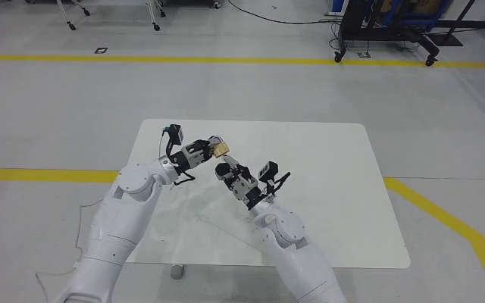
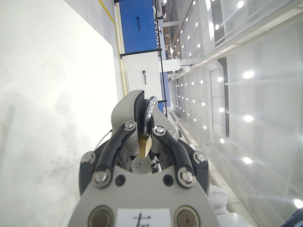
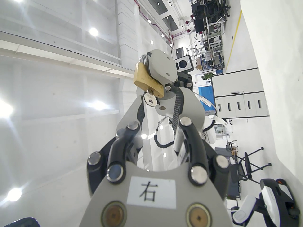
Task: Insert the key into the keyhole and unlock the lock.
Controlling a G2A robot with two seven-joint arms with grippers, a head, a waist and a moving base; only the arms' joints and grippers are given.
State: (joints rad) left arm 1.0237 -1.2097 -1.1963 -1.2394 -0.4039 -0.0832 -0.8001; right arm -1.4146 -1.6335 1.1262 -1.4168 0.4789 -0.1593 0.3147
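My left gripper [image 1: 214, 145] is raised above the white table [image 1: 326, 189] and is shut on the steel shackle [image 2: 150, 109] of a brass padlock [image 1: 221, 150]. The lock's body [image 2: 144, 146] hangs back between the fingers toward the wrist. In the right wrist view the padlock [image 3: 148, 81] has a silver key [image 3: 150, 100] standing in its keyhole, the round head pointing at my right gripper [image 3: 163, 99]. That gripper [image 1: 227, 168] sits just below the lock, open, its fingers [image 3: 187, 105] on either side of the key head without clamping it.
Bare tabletop [image 2: 47, 72] spreads under both arms, with room on the right half. Beyond the far edge lie a grey floor with a yellow line [image 1: 242, 59] and a dark equipment frame [image 1: 386, 30].
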